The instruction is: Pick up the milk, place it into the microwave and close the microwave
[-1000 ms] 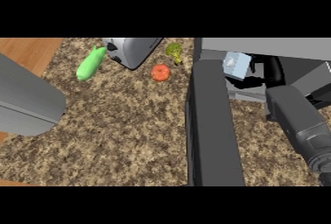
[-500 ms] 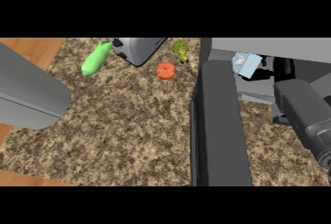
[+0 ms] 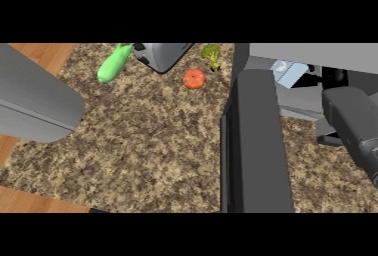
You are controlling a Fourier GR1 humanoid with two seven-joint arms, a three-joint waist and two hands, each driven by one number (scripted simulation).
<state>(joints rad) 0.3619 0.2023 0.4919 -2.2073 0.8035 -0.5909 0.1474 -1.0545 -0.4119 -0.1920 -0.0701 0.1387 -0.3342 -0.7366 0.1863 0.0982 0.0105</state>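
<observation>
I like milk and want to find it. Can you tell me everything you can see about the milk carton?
The milk carton is a small pale blue and white box, tilted, sitting inside the microwave opening at the upper right. The dark open door stands in front of it. The right forearm is beside it; whether the hand touches the carton cannot be told.

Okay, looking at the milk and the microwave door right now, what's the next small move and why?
Probably move the right arm further into the microwave: the milk is not yet far enough inside, and the door stands open beside that arm, so it cannot swing shut until the arm clears.
</observation>
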